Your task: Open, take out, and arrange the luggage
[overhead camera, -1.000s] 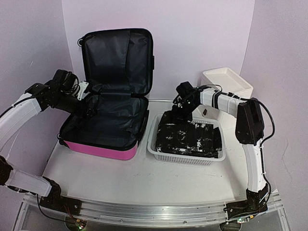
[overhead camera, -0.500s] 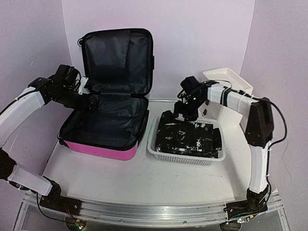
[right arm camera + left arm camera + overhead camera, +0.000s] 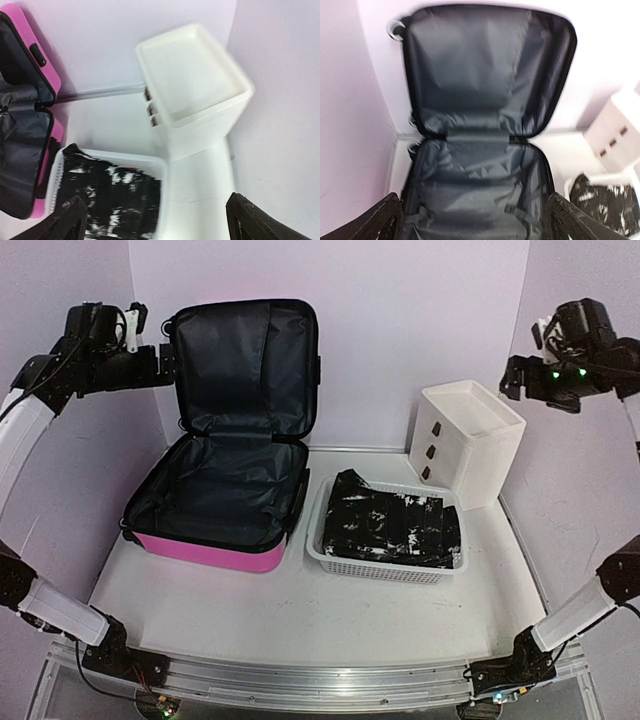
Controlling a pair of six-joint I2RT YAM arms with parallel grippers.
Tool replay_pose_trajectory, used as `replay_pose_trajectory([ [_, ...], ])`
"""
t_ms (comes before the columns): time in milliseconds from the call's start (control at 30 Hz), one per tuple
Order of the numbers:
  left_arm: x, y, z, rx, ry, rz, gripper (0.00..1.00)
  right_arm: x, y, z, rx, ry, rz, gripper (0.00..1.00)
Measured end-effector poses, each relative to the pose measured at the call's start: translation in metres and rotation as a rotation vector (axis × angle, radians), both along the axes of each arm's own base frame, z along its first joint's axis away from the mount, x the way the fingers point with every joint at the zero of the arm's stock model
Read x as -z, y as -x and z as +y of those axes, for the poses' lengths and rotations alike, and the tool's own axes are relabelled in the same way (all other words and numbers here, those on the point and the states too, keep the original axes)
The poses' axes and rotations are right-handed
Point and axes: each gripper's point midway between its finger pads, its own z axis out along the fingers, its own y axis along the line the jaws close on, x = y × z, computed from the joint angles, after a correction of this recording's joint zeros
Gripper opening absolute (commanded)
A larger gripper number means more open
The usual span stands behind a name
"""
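Observation:
The luggage [image 3: 215, 502] lies open at the left of the table. Its pink shell faces the front and its lid stands upright against the back wall. Only black lining [image 3: 485, 150] shows inside both halves. My left gripper [image 3: 163, 360] hovers high by the lid's top left corner, open and holding nothing. In the left wrist view the left gripper [image 3: 475, 222] looks down into the case. My right gripper [image 3: 515, 378] is raised at the far right above the drawer stack, open and holding nothing. The right wrist view has the right gripper [image 3: 160, 222] over the table's right side.
A white mesh basket [image 3: 385, 571] right of the luggage holds folded black-and-white patterned cloth [image 3: 390, 525]. A white plastic drawer stack [image 3: 470, 440] stands at the back right against the wall. Purple walls close in the back and both sides.
The left arm rose out of the suitcase to the upper left. The right arm lifted from the basket's cloth to the upper right and its jaws opened.

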Motion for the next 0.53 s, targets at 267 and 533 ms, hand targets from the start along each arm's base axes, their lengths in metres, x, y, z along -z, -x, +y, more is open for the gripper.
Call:
replay_pose_trajectory([
  [267, -0.042, 0.021, 0.023, -0.073, 0.016, -0.136, 0.99, -0.032, 0.045, -0.048, 0.107, 0.188, -0.073, 0.98],
  [533, -0.062, 0.034, 0.032, -0.089, 0.023, -0.205, 0.98, -0.029, 0.042, -0.054, 0.135, 0.230, -0.060, 0.98],
])
